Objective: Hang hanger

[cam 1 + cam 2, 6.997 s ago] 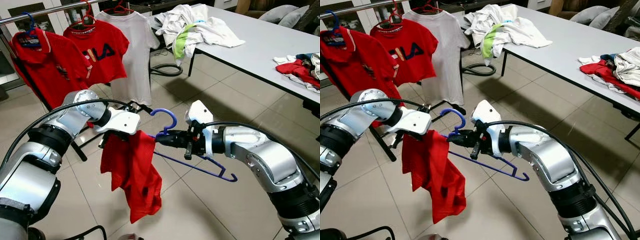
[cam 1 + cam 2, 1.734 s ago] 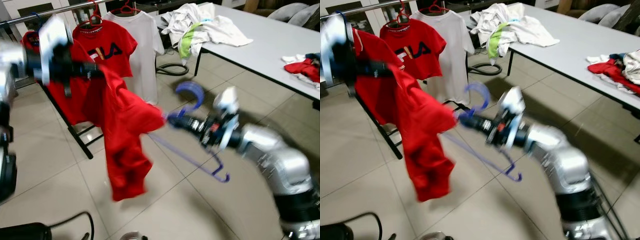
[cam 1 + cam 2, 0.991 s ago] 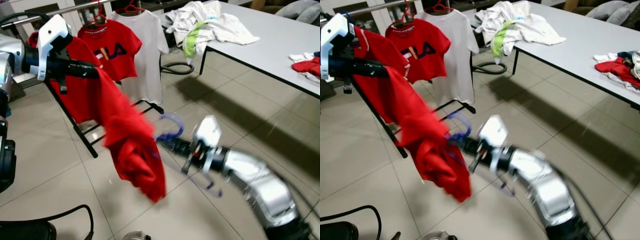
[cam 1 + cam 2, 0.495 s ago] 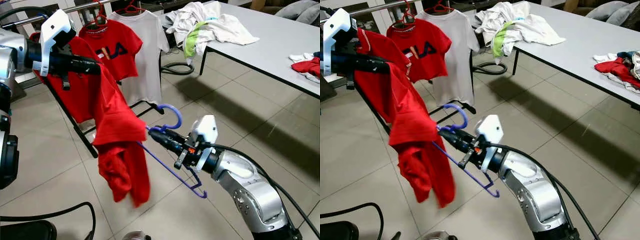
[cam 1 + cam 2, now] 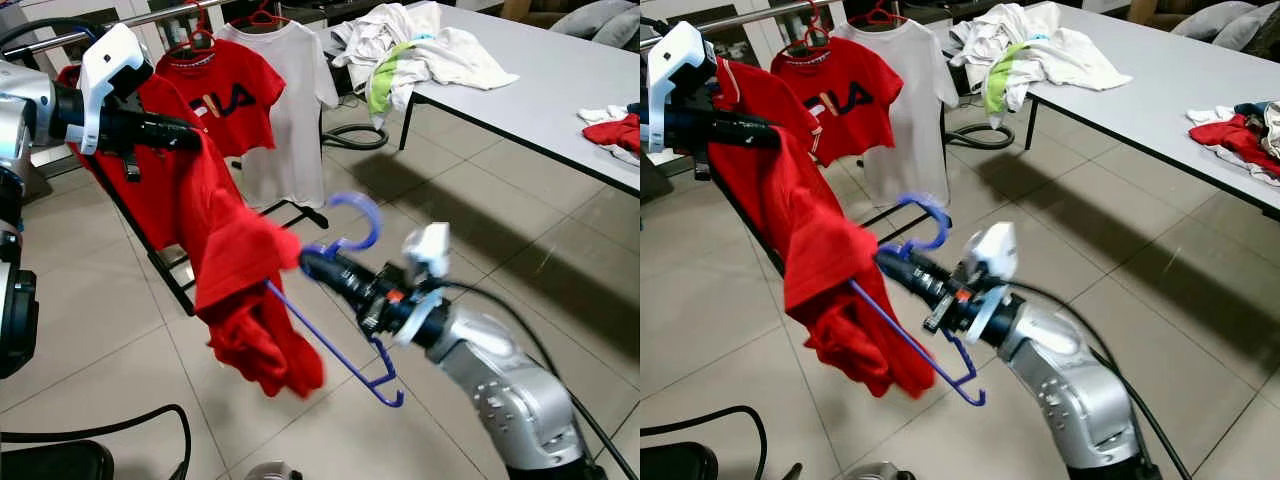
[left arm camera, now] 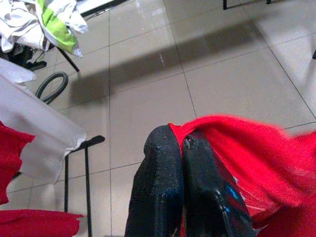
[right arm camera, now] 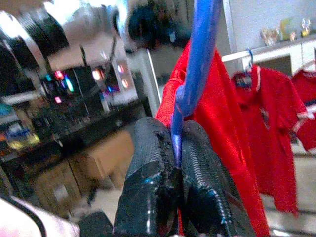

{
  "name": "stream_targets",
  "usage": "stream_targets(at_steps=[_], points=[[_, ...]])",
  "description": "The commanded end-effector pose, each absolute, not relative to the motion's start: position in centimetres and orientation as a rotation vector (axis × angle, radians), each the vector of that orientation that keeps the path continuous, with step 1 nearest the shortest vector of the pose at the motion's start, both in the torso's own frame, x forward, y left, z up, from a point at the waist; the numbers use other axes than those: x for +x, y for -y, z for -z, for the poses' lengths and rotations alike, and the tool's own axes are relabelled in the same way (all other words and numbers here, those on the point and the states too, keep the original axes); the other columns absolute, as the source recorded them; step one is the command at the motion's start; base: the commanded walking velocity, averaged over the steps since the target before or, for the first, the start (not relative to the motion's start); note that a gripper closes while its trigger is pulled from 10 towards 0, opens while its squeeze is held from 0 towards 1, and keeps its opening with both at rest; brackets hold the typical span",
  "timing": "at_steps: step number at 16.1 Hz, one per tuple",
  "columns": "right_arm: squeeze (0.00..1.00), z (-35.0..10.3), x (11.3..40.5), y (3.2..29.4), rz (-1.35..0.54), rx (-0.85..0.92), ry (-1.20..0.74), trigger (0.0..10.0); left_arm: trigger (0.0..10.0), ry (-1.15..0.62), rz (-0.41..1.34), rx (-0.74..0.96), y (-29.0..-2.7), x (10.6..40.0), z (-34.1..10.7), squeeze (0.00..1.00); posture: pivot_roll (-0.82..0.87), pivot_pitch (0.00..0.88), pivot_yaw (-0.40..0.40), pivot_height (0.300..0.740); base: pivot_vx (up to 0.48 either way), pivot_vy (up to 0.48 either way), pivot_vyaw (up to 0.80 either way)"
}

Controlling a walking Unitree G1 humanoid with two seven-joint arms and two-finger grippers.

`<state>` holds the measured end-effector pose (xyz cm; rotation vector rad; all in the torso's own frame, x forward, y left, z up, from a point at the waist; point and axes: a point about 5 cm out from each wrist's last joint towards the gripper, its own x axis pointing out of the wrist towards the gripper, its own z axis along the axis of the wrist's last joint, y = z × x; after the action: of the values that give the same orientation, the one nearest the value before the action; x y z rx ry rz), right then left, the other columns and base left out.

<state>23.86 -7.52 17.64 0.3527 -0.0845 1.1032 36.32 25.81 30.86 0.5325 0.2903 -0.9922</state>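
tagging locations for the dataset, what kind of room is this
Probably a laundry or clothes-sorting area in a home: a garment rack with hung shirts, a grey table heaped with clothes, and a tiled floor.

— Inspector, any legible markings?

— One. "FILA" in dark block letters with a striped emblem, across the chest of the red T-shirt (image 5: 222,98) hanging on the rail at about 11 o'clock in the head views.

— Anything on the neighbouring garments?

— The white T-shirt (image 5: 290,110) beside it, at 12 o'clock, bears no print. The red polo shirt (image 5: 752,100) at 10 o'clock carries a small chest mark, too small to read.
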Motion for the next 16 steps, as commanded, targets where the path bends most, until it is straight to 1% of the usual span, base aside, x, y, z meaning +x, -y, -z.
stream_targets(at_steps=[1,4,6,8,10,12,16], points=[[0.0,-18.9,23.7,7.3,-1.133,0.375,0.136,0.0,0.0,-0.302,0.971,0.549,-26.2,36.3,-30.9,0.0,0.12,0.0,0.132,0.74,0.0,0.0,0.0],[0.0,-18.7,23.8,7.4,-1.127,0.379,0.131,0.0,0.0,-0.314,0.983,0.545,-26.2,36.2,-30.6,0.0,0.12,0.0,0.135,0.74,0.0,0.0,0.0],[0.0,-18.4,24.1,7.7,-1.097,0.334,0.105,0.0,0.0,-0.293,0.99,0.55,-26.1,36.2,-30.8,0.0,0.12,0.0,0.136,0.74,0.0,0.0,0.0],[0.0,-18.5,24.3,8.3,-1.088,0.351,0.111,0.0,0.0,-0.289,0.992,0.543,-26.3,36.0,-30.9,0.0,0.12,0.0,0.136,0.74,0.0,0.0,0.0],[0.0,-19.7,24.5,9.2,-1.084,0.443,0.166,0.0,0.0,-0.342,0.96,0.573,-27.4,35.7,-29.8,0.0,0.12,0.0,0.132,0.74,0.0,0.0,0.0],[0.0,-20.2,24.8,9.8,-1.071,0.48,0.19,0.0,0.0,-0.351,0.961,0.568,-27.8,35.5,-29.4,0.0,0.12,0.0,0.13,0.74,0.0,0.0,0.0],[0.0,-20.0,25.1,10.1,-1.069,0.441,0.169,0.0,0.0,-0.315,0.956,0.544,-28.0,35.3,-29.2,0.0,0.11,0.0,0.116,0.74,0.0,0.0,0.0]])
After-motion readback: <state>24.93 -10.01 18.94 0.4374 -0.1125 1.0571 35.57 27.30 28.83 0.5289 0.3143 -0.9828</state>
